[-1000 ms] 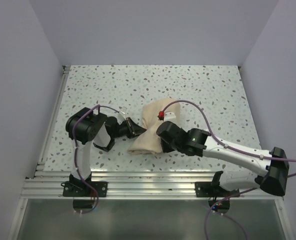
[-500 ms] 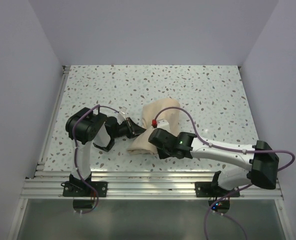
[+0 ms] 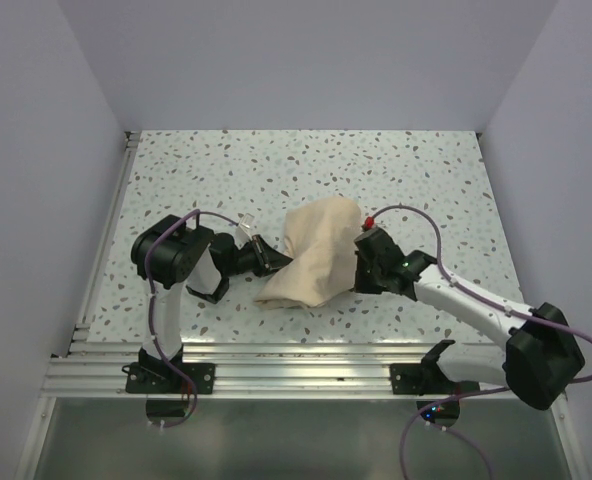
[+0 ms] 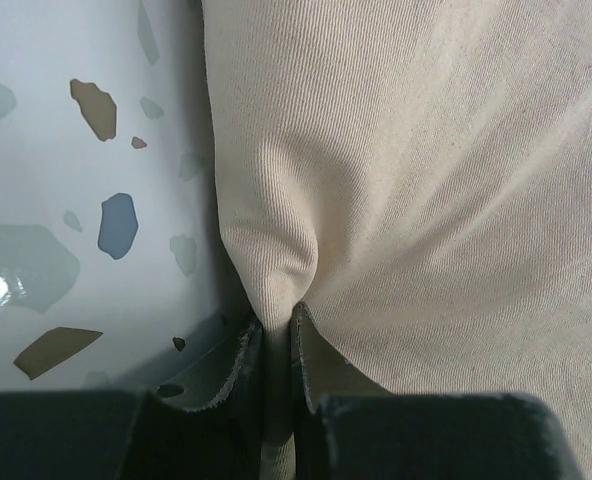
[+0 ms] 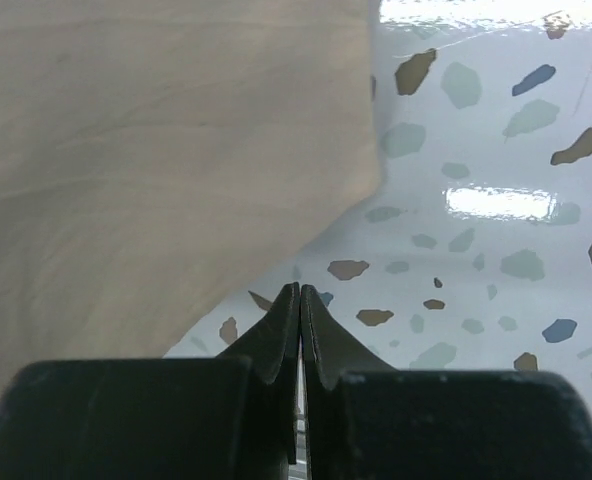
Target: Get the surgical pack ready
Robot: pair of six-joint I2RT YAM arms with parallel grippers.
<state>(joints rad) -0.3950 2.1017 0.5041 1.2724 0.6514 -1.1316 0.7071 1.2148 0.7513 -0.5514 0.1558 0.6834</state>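
No brand, label or writing legible anywhere. Table [image 3: 426, 180] is white terrazzo-look, flecked with grey, brown and blue chips (glossy, catching lamp glare in the right wrist view); aluminium rails run along its near and left edges, and plain pale walls enclose it on three sides. Surgical pack [image 3: 316, 262] lies as a rumpled tan cloth bundle near table centre, between the two arms. Left gripper [image 4: 274, 345] is clamped on a pinched fold at the bundle's left edge. Right gripper [image 5: 299, 310] has its jaws pressed together, holding nothing, beside the bundle's right edge, tips just above the tabletop.
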